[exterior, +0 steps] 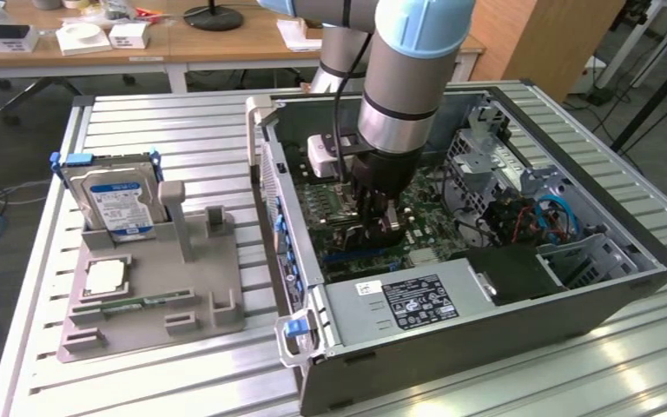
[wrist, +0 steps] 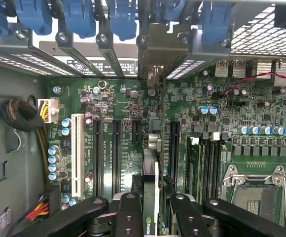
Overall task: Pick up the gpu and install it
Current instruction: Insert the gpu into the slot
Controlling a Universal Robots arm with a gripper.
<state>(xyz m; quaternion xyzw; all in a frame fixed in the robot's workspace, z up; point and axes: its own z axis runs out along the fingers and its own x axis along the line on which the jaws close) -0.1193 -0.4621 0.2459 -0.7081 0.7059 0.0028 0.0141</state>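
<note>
Item 1: computer case (exterior: 577, 291), dark sheet-metal box lying on its side with the panel off, on a ribbed aluminium tabletop (exterior: 136, 122).

Item 2: end effector (exterior: 380, 217), black with rounded, bolted finger links, is lowered inside the computer case on a grey and pale-blue arm. It is clamped on the gpu (wrist: 151, 168). This thin flat card is seen edge-on between the fingers (wrist: 129, 212) and carries a small green logo near the grip.

Item 3: the gpu stands upright inside the computer case, just above the green motherboard (wrist: 113, 98). It is in line with the long black slots (wrist: 116, 153). Whether it touches a slot cannot be told.

Item 4: a white slot (wrist: 77, 153), a square metal processor socket (wrist: 254, 190) and glossy blue plastic latches (wrist: 79, 15) are all inside the computer case.

Item 5: outside the computer case, on the exterior view's left, a matte grey moulded holder (exterior: 160, 295) carries a silver hard drive (exterior: 114, 200) with a blue-white label, standing on edge
</note>
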